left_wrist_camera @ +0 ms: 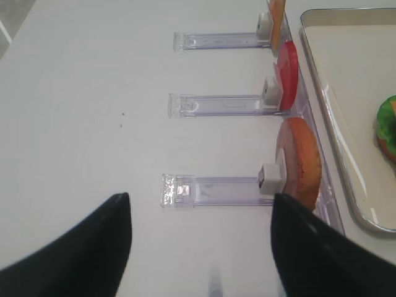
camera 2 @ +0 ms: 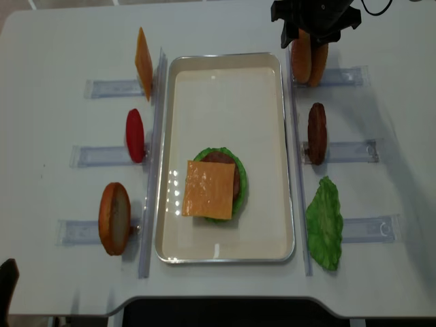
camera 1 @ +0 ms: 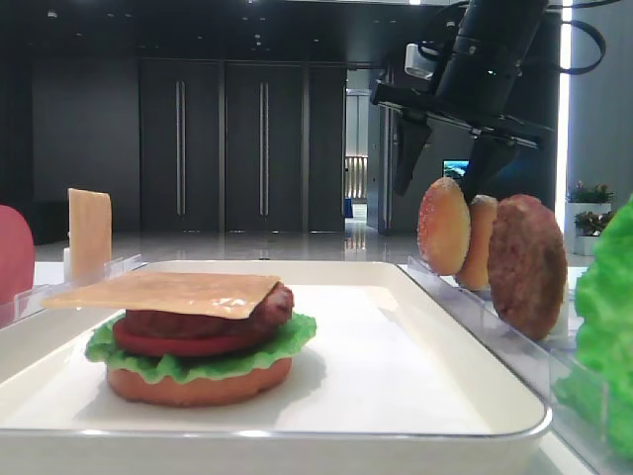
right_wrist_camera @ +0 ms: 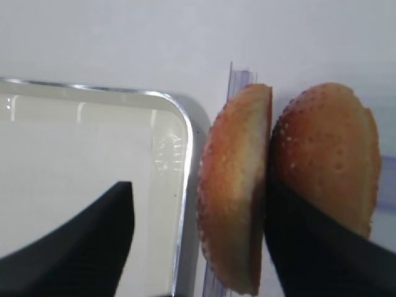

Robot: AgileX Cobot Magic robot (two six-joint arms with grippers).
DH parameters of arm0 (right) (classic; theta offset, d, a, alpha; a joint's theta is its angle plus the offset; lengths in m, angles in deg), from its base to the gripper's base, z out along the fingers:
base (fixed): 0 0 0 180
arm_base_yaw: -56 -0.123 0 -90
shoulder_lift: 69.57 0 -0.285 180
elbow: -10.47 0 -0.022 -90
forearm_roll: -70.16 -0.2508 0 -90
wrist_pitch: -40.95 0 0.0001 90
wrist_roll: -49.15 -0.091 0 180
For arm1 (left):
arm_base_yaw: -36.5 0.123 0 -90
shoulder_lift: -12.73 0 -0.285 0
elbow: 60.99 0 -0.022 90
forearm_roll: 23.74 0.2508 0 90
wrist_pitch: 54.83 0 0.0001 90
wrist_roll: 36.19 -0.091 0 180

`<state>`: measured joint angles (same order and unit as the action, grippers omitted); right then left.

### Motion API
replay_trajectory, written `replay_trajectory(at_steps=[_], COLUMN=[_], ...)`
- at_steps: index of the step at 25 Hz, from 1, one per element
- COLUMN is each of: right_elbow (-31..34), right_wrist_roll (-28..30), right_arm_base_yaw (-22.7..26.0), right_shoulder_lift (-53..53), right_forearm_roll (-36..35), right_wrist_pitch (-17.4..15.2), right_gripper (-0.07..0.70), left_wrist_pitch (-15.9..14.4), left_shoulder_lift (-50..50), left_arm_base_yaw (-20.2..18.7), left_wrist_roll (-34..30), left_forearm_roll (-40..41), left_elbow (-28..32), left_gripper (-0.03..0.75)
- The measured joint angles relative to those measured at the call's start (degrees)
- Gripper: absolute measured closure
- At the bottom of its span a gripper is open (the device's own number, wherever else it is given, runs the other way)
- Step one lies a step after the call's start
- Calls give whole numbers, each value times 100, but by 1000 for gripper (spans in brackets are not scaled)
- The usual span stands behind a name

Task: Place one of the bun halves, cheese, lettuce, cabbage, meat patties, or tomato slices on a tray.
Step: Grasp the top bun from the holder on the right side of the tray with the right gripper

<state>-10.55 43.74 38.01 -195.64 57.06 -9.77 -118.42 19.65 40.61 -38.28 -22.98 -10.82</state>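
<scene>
On the white desk (camera 2: pixel 61 48), around the tray (camera 2: pixel 225 68) as landmark. At tray centre: stack (camera 2: pixel 216 187) of bottom bun, lettuce, tomato, patty, cheese slice on top; done so far, top bun lacking. Right of tray, standing in racks: spare lettuce (camera 2: pixel 325 223), patty (camera 2: pixel 317 132), two seeded buns at the far corner. Right gripper (right_wrist_camera: pixel 198 247) above those, jaws wide, straddling the tray-side bun (right_wrist_camera: pixel 238 192), one finger (right_wrist_camera: pixel 309 247) wedged between both buns; not gripped yet. Left of tray: bun (left_wrist_camera: pixel 300 162), tomato (left_wrist_camera: pixel 286 74), cheese. Left gripper (left_wrist_camera: pixel 201 247) wide, holding nothing. Left to do, likely: squeeze, lift, cap stack.
</scene>
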Motion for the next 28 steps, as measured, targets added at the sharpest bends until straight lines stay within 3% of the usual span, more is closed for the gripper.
replay_trajectory(at_steps=[28], right_elbow=[-23], right_wrist_roll=[68], right_arm_base_yaw=[0], right_shoulder_lift=[-42], right_forearm_roll=[157], right_wrist_pitch=[-23], right_gripper=[207], left_wrist_pitch=[0], left_shoulder_lift=[0], left_arm_base_yaw=[0], left_wrist_roll=[0], left_forearm_roll=[0], left_elbow=[0], left_gripper=[181])
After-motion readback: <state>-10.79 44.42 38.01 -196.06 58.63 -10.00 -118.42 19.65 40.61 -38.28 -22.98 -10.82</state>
